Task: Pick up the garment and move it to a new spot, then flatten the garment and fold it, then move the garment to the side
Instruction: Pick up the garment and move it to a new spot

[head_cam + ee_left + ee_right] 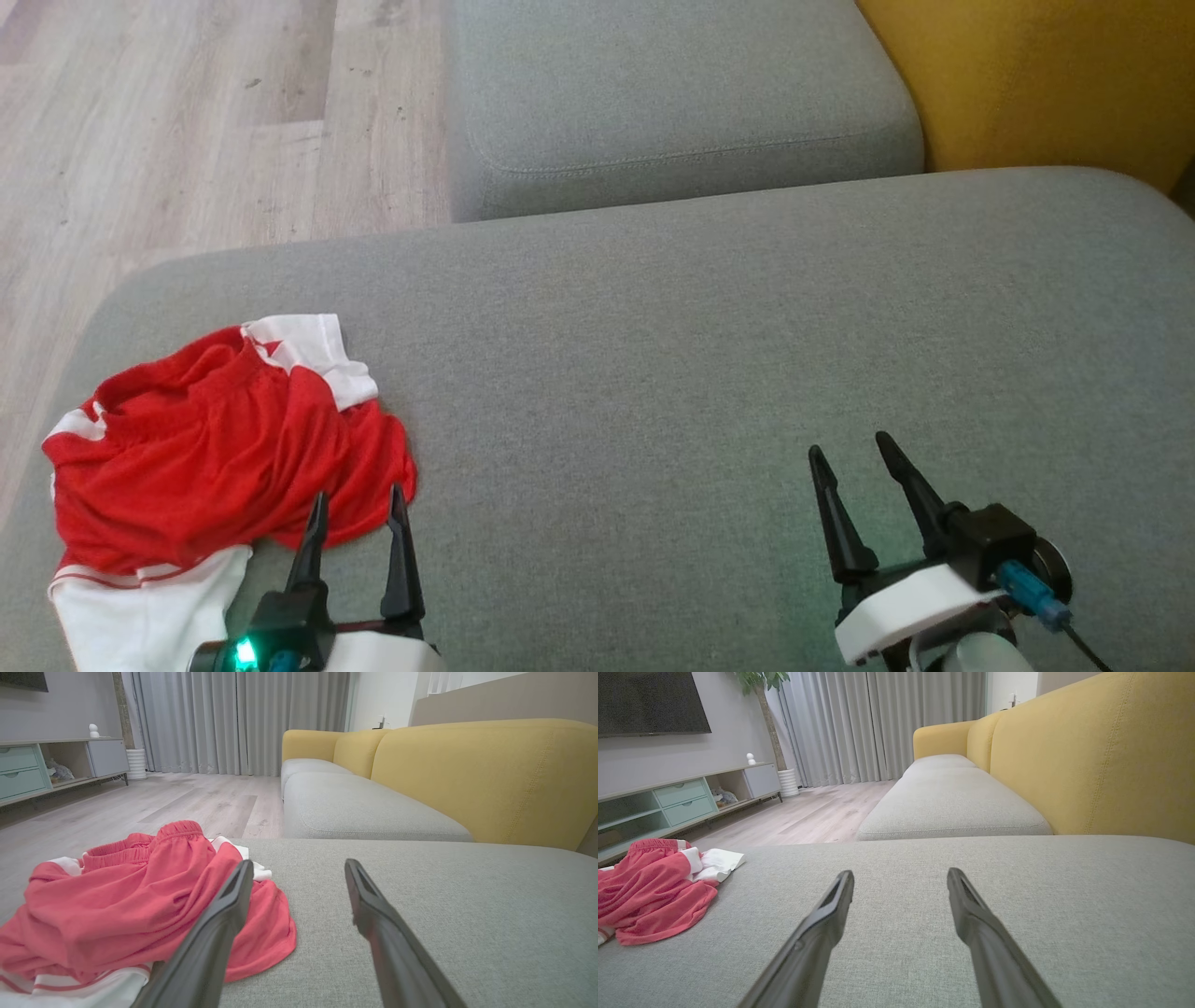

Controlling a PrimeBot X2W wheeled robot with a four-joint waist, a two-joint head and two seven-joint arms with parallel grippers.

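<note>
A crumpled red and white garment (205, 457) lies bunched on the near left part of the grey sofa cushion (700, 355). In the left wrist view the garment (131, 910) spreads to the left of the fingers, and the left finger overlaps its near edge. My left gripper (359, 504) stands open just at the garment's near right edge, holding nothing. Far to the right, my right gripper (851, 455) hovers open over bare cushion, nothing between its fingers. From the right wrist the garment (654, 891) shows far off at the left.
A second grey seat cushion (672, 93) lies beyond, with the yellow sofa back (1036, 75) at the far right. Wooden floor (187, 121) runs past the cushion's left edge. A low cabinet (668, 802) and curtains (878, 723) stand across the room.
</note>
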